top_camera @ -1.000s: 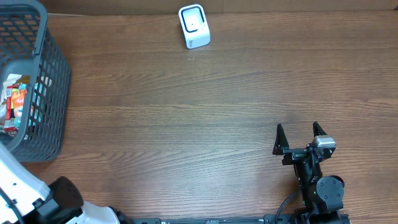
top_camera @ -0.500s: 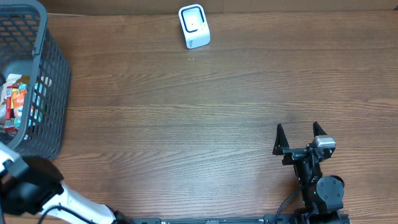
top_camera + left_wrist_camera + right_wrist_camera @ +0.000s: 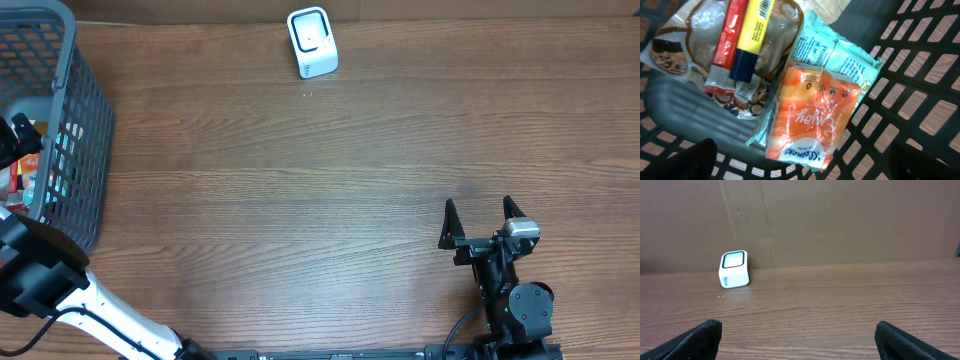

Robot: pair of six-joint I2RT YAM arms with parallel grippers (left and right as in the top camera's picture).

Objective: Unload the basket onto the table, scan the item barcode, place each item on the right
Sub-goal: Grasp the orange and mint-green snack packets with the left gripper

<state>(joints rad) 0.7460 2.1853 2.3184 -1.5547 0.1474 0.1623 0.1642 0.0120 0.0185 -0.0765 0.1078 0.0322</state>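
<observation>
The white barcode scanner (image 3: 312, 42) stands at the table's far edge; the right wrist view shows it upright (image 3: 734, 269) against the brown wall. Packaged items lie in the grey basket (image 3: 75, 150). An orange tissue pack (image 3: 812, 115) rests on a teal pack (image 3: 840, 55). Beside them are a yellow-and-blue stick (image 3: 752, 37), a red bar (image 3: 727, 35) and a clear snack bag (image 3: 685, 50). My left gripper (image 3: 807, 165) hangs open over the basket (image 3: 15, 135), just above the orange pack, holding nothing. My right gripper (image 3: 480, 218) rests open and empty near the front right (image 3: 800, 340).
The basket's slatted walls (image 3: 920, 65) close in around the left gripper. The left arm (image 3: 60, 285) reaches up from the front left corner. Bare wooden tabletop (image 3: 330, 190) lies between basket, scanner and right arm.
The left arm has come down toward the basket, bringing its gripper above the items. The right arm has not moved.
</observation>
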